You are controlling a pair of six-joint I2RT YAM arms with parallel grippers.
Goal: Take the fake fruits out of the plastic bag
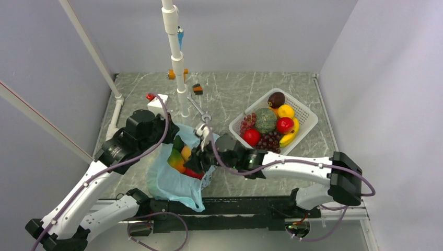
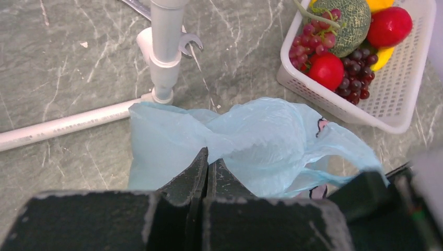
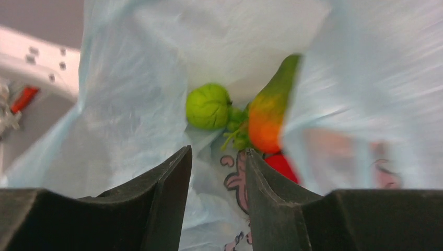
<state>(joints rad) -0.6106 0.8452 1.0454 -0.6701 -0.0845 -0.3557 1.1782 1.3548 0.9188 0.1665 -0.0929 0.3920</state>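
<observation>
The thin, light-blue translucent plastic bag [image 1: 170,185] is seen on the grey marbled table [image 1: 235,94], at 8 o'clock from the white slotted basket [image 1: 309,118]. Its film is pinched between the pressed-together fingers of the left gripper [image 2: 208,160]. The right gripper [image 3: 217,154], fingers apart, is held at the bag's mouth. Inside, a lime-green ball [image 3: 208,106] and an orange-green mango [image 3: 267,117] are seen at 12 o'clock.

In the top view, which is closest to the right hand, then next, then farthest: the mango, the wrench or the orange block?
From the right hand:
1. mango, just left, inside the bag.
2. wrench, on the table beyond the bag.
3. orange block, by the back wall.
</observation>
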